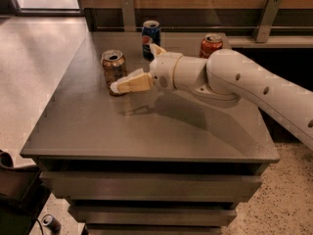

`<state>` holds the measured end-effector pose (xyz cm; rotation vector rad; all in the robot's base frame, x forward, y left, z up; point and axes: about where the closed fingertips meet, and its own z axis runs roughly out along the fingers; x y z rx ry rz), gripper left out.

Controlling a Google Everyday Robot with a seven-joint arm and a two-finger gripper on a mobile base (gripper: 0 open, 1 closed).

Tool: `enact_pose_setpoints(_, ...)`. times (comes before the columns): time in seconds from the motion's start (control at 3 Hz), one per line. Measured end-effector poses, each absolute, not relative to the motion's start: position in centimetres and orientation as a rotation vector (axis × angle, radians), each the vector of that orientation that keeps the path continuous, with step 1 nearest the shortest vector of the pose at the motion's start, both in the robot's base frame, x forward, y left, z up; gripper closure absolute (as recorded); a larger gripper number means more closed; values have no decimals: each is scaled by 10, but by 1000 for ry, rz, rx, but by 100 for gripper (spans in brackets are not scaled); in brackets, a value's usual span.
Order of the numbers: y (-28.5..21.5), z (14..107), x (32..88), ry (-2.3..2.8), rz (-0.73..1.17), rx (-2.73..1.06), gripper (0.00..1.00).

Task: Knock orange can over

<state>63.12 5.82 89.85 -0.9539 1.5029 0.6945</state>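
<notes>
The orange can (113, 70), dull golden-brown with a silver top, stands upright at the left of the grey table (146, 131). My gripper (133, 66) reaches in from the right on a white arm (244, 82). It is open, with its two tan fingers spread. The near finger (132, 83) points left, and its tip is in front of the can's lower part, touching or nearly touching it. The far finger (157, 49) points back toward the blue can.
A blue Pepsi can (151, 38) stands at the back middle, just behind the gripper. A red-orange can (211, 45) stands at the back right. A wooden wall with metal brackets runs behind the table. A small can (50, 223) lies on the floor at the lower left.
</notes>
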Motion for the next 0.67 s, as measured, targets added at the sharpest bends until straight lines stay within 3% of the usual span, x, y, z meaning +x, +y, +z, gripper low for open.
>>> enact_pose_setpoints(0.67,80,893,633,1479,705,-914,0)
